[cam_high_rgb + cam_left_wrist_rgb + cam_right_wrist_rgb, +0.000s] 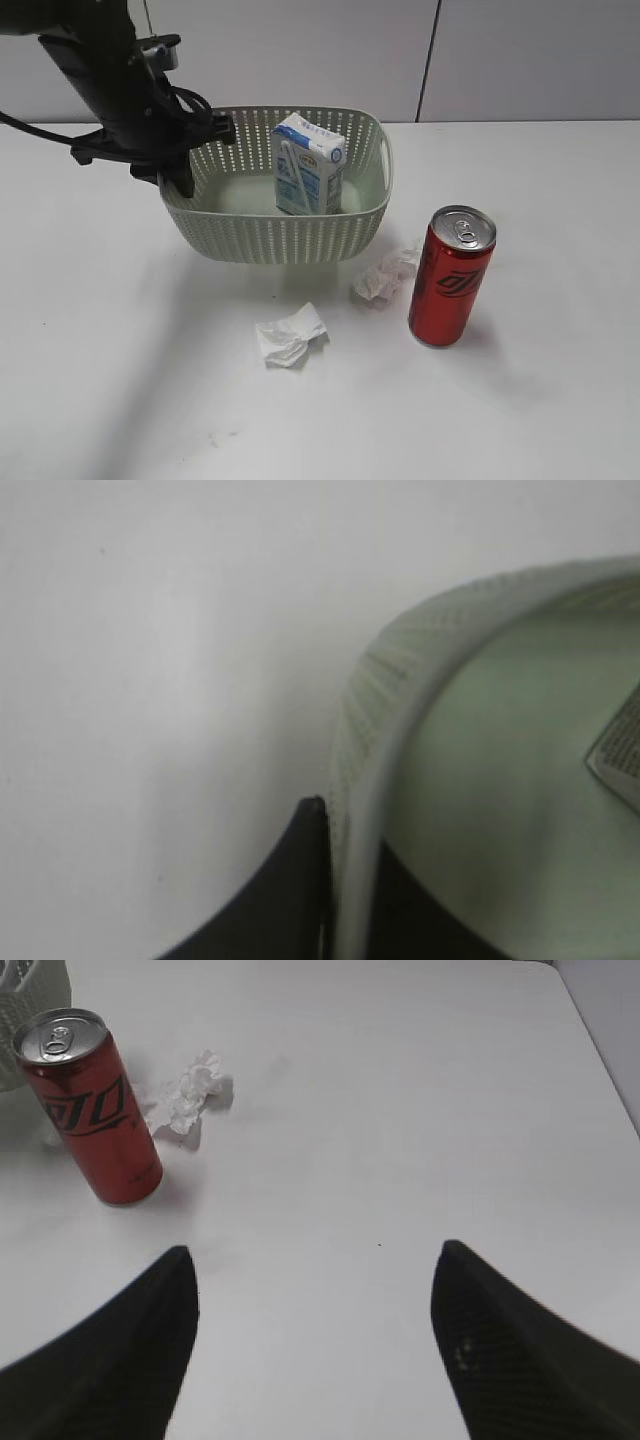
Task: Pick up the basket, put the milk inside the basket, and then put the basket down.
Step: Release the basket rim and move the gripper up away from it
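Basket (285,235) is held just above the back centre of the table (560,400) w/ milk (308,165) upright inside it, nearer its right wall. Left gripper (185,150) clamped on basket's left rim, one finger (290,890) outside the wall, one inside. Right gripper (315,1270) spread wide, holding nothing, over bare table right of basket. Red can (450,275) stands front-right of basket; 2 crumpled tissues (290,337) in front of it
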{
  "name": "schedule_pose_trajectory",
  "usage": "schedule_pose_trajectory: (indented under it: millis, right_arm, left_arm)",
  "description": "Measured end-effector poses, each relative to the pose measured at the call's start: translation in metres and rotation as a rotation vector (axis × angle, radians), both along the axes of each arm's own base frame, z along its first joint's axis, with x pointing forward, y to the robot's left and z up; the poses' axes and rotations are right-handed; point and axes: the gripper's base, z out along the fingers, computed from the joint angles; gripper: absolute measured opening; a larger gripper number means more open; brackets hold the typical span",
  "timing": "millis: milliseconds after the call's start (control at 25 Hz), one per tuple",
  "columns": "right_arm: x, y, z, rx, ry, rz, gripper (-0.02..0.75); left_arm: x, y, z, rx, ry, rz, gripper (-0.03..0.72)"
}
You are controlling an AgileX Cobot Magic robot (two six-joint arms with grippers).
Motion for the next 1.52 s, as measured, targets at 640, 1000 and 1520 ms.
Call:
schedule_pose_trajectory:
  millis: [640,1000,1520]
  right_arm:
    - [0.0,0.0,0.0,0.0,0.0,0.0,0.572]
    - [0.0,0.0,0.0,0.0,0.0,0.0,0.572]
    - [0.0,0.0,0.0,0.0,0.0,0.0,0.572]
  left_arm:
    - [0.05,0.005,-0.054,-0.024,0.0,-0.026,0.016]
    - [0.053,0.003,-0.049,-0.062,0.0,-0.007,0.544]
    - [0.062,0.065,0.053,-0.091,0.013,-0.077,0.634]
